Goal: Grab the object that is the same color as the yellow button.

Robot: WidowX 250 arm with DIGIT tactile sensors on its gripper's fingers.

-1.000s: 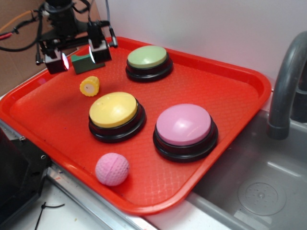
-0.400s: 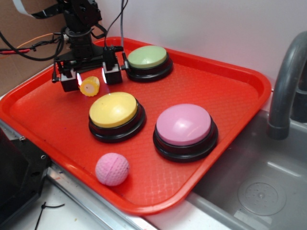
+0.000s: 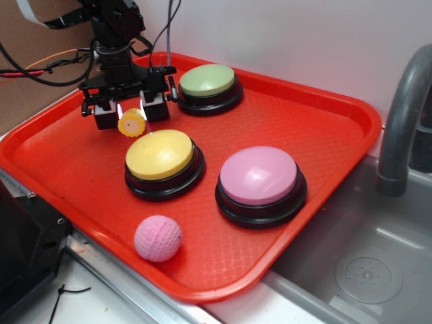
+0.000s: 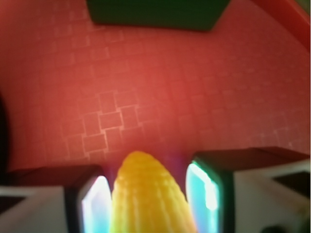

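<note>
The object, a small yellow corn-cob chunk (image 3: 131, 123), lies on the red tray (image 3: 324, 115) at the back left, just behind the yellow button (image 3: 160, 154). My gripper (image 3: 130, 118) stands low over it, one finger on each side. In the wrist view the corn (image 4: 148, 194) fills the space between the lit pads of the gripper (image 4: 150, 199). The left pad looks against it, while a thin gap shows at the right pad. The jaws are still open around the corn.
A green button (image 3: 208, 81) stands right of the gripper, a pink button (image 3: 260, 177) at centre right, and a pink dimpled ball (image 3: 158, 237) near the tray's front edge. A green block (image 4: 155, 12) lies just ahead of the fingers. A sink and grey faucet (image 3: 405, 108) are at the right.
The gripper came from the back left corner down over the corn. Its fingers have narrowed around it, and the corn has shifted slightly right.
</note>
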